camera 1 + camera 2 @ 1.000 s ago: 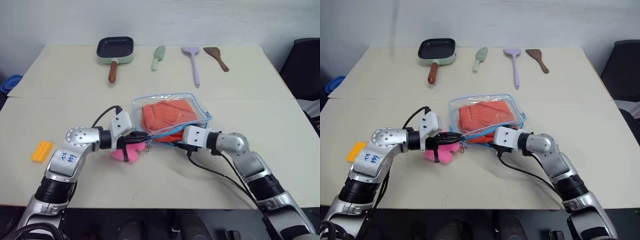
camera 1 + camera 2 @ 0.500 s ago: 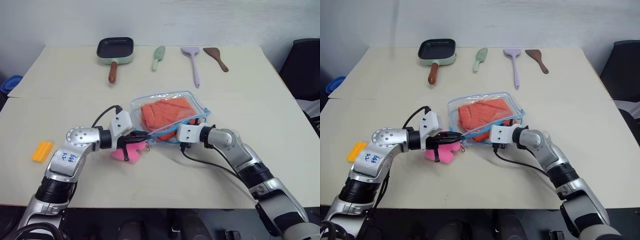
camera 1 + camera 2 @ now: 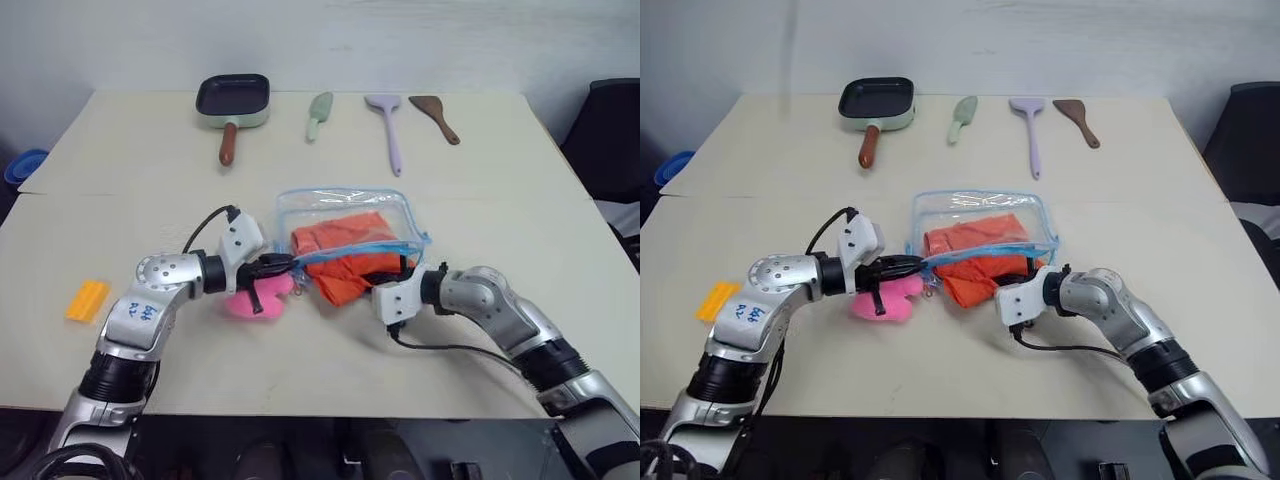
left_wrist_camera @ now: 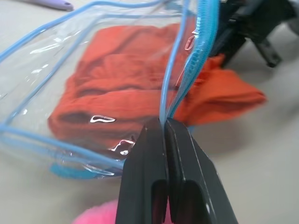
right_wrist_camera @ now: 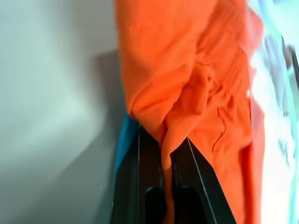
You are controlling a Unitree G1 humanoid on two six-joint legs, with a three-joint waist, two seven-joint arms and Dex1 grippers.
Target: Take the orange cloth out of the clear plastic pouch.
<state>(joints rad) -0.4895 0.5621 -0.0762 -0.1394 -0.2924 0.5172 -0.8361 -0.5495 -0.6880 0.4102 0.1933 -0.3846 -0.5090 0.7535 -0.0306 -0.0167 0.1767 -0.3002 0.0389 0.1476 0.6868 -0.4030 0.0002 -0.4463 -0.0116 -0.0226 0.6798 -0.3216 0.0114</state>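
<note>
The clear plastic pouch [image 3: 348, 218] with its light-blue trim stands tilted up near the table's middle. My left gripper [image 3: 288, 263] is shut on its blue zipper edge [image 4: 205, 42] at the near left corner. Part of the orange cloth [image 3: 345, 272] hangs out of the pouch's mouth onto the table, while the remainder sits inside. My right gripper [image 3: 385, 277] is shut on the cloth's pulled-out end; in the right wrist view the orange cloth [image 5: 187, 60] runs down between the fingers [image 5: 135, 186].
A pink plush toy [image 3: 258, 298] lies under my left gripper and a yellow brick [image 3: 85, 300] sits at the near left. Along the far edge are a pan [image 3: 232, 98] and green [image 3: 318, 112], purple [image 3: 385, 125] and brown [image 3: 435, 115] spatulas.
My right gripper closed on the orange cloth and drew back toward the near right, dragging part of it out of the pouch. The pouch tipped up. My left gripper kept its hold.
</note>
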